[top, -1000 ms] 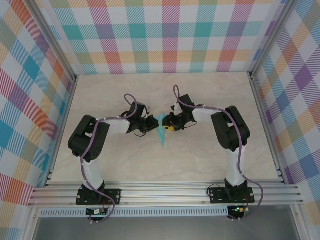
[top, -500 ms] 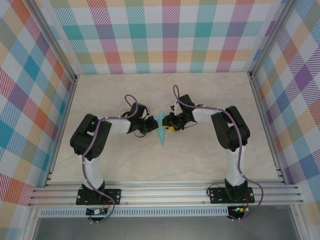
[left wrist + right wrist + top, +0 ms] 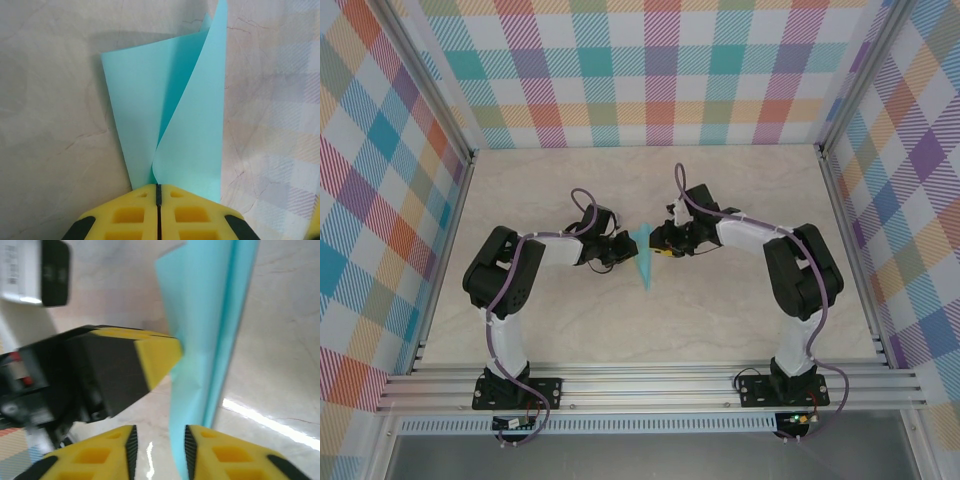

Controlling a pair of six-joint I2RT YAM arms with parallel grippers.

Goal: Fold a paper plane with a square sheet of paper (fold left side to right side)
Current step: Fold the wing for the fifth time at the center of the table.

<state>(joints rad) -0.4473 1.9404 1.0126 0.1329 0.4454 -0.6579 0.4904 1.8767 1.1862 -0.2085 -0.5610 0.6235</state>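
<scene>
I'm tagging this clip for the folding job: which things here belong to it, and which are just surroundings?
Job: folded turquoise paper dart; left pincer, shut on it; right pincer, open beside it.
Surroundings: beige marbled tabletop; plaid walls; aluminium frame rails.

My left wrist view cuts the tip off the paper plane [image 3: 170,115] at the top (its near end hides inside the left gripper [image 3: 157,192]).
</scene>
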